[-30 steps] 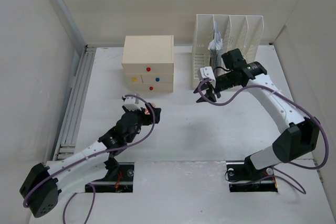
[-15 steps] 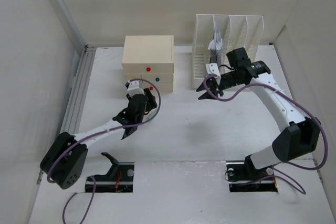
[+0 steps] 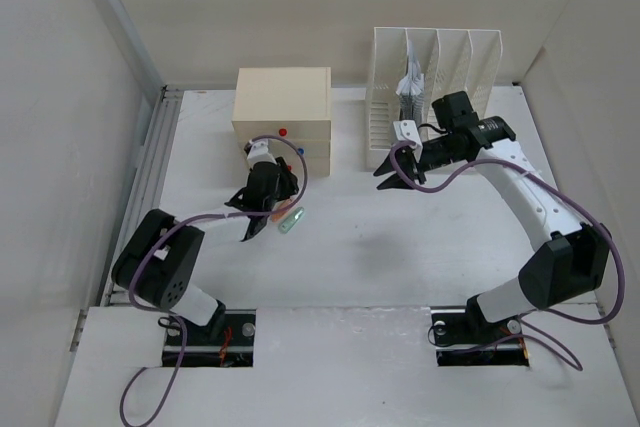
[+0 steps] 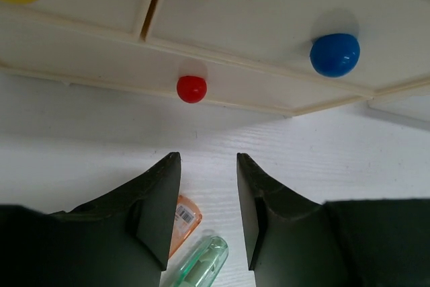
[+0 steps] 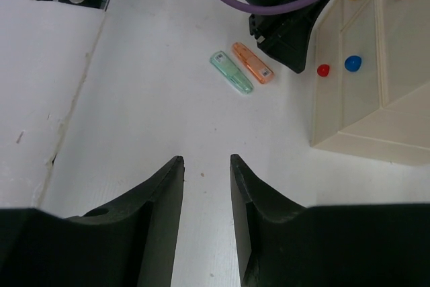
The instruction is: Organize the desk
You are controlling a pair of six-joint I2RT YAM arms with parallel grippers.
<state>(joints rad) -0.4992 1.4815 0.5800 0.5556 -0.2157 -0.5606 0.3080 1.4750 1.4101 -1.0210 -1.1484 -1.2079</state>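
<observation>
orange tube [image 5: 252, 63] beside green tube [image 5: 230, 72], on desk [image 3: 400, 247]

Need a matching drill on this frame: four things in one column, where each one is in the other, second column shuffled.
Things:
1. green tube
2. papers
3. blue knob
4. left gripper

Places:
A. in a slot of the file rack
B. on a drawer front of the drawer box
C. lying on the desk beside the orange tube
D. just in front of the drawer box, pointing at the small red knob

Pairs: 1-C, 2-A, 3-B, 4-D
</observation>
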